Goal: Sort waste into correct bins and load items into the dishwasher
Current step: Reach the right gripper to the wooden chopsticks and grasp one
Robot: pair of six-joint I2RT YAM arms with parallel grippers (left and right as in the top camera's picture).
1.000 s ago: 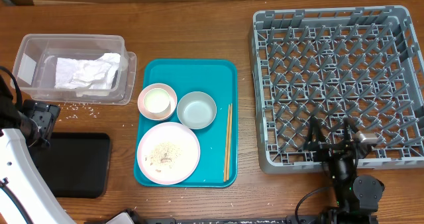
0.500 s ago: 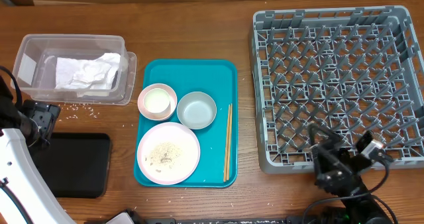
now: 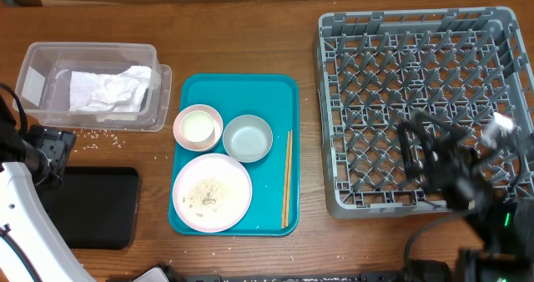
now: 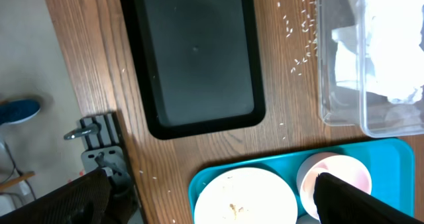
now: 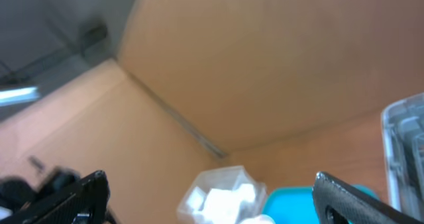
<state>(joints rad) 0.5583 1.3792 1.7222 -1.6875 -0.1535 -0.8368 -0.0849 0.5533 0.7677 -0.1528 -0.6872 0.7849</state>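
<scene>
Right arm (image 3: pixel 455 178): blurred, up over the near-right part of the dish rack (image 3: pixel 417 19). A second ago it sat low at the rack's front rim. Half a second ago it was turning there. Now it is lifted and swung over the lattice.

Right claw (image 5: pixel 209 187): fingers apart, nothing between them. Its camera looks out almost level toward the far wall, the tub and the tray, not down at the rack.

Reading: the arm seems to be setting out empty, probably toward the teal tray (image 3: pixel 275 94) for a first dish. No item shows in the rack, so loading looks not yet begun.

Left claw (image 4: pixel 213 181): apart, empty, parked by the surface's left edge above the black tray (image 3: pixel 96 207). Same place as in both earlier frames.

Task things, none shifted:
- pink bowl (image 3: pixel 198 126), grey-green bowl (image 3: pixel 248 138), plate (image 3: pixel 212 192) with rice scraps and chopsticks (image 3: pixel 288 178) all sit on the teal tray.
- napkins (image 3: pixel 108 90) lie inside the clear tub (image 3: pixel 92 47).
- loose rice grains (image 3: pixel 96 135) lie on the surface between the tub and the black tray.
</scene>
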